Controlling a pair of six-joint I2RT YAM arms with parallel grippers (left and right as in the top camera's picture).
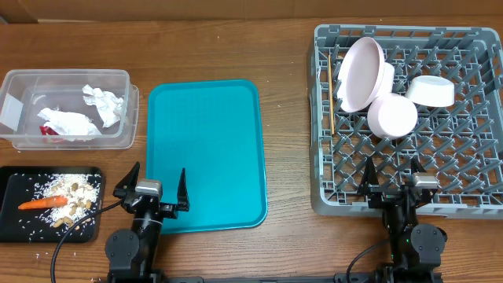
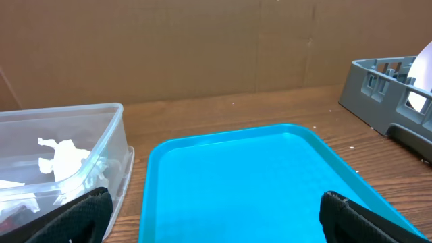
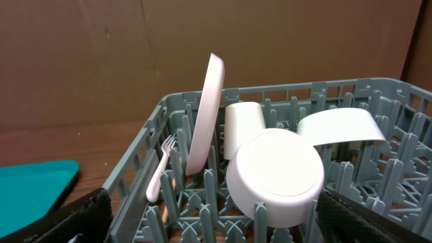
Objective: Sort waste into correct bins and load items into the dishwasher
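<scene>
The grey dish rack [image 1: 471, 206] at the right holds the pale-pink plate [image 1: 359, 72] on edge, two bowls [image 1: 392, 115] [image 1: 431, 90], a cup [image 3: 241, 126], a white fork [image 3: 157, 177] and a thin wooden stick [image 1: 332, 114]. The clear tub [image 1: 118, 141] holds white napkins [image 1: 103, 103] and a red-and-white wrapper [image 1: 49, 130]. The black tray [image 1: 16, 224] holds a carrot piece [image 1: 43, 203] and rice and nut scraps [image 1: 77, 195]. My left gripper [image 1: 154, 189] is open and empty over the left edge of the teal tray. My right gripper [image 1: 395, 181] is open and empty at the rack's near edge.
A large teal serving tray [image 1: 206, 149] lies in the middle between the tub and the rack. A few rice grains [image 1: 35, 256] lie on the wooden table by the black tray. A brown cardboard wall [image 2: 202, 47] stands behind the table.
</scene>
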